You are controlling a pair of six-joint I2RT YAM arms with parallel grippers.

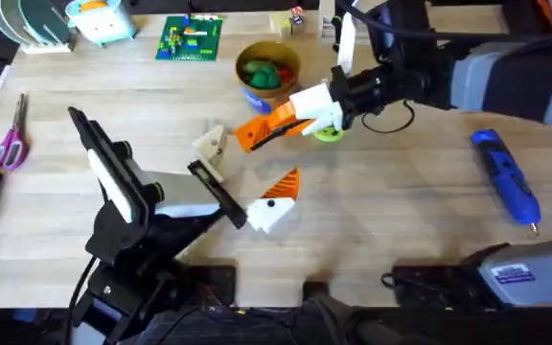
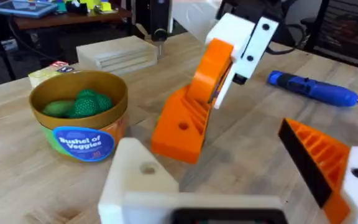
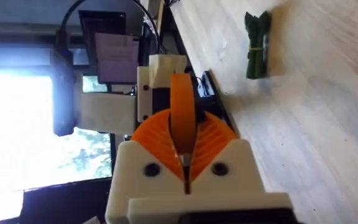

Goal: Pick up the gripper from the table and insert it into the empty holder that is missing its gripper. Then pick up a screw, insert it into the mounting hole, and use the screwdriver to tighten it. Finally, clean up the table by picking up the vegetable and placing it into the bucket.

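Note:
My right gripper (image 1: 293, 120) is shut on the gripper (image 1: 264, 131), a bare orange ribbed wedge, and holds it tilted just above the table; both also show in the left wrist view, right gripper (image 2: 215, 87) and orange piece (image 2: 182, 127). In the right wrist view the piece (image 3: 182, 109) stands edge-on between my orange pads. My left gripper (image 1: 243, 172) is open wide. One of its fingers is the cream holder (image 1: 211, 144) (image 2: 135, 177) with a small hole, close to the piece's lower end. The blue screwdriver (image 1: 506, 177) (image 2: 312, 87) lies at the right. The dark green vegetable (image 3: 257, 43) lies on the table. The bucket (image 1: 278, 53) (image 2: 79, 134) holds green toy veggies.
A lime-green disc (image 1: 329, 134) lies under the right gripper. Scissors (image 1: 10, 139) lie at the left, with a green brick plate (image 1: 190, 38) and small wooden blocks (image 1: 290, 21) at the back. A pale wooden slab (image 2: 117, 53) sits behind the bucket.

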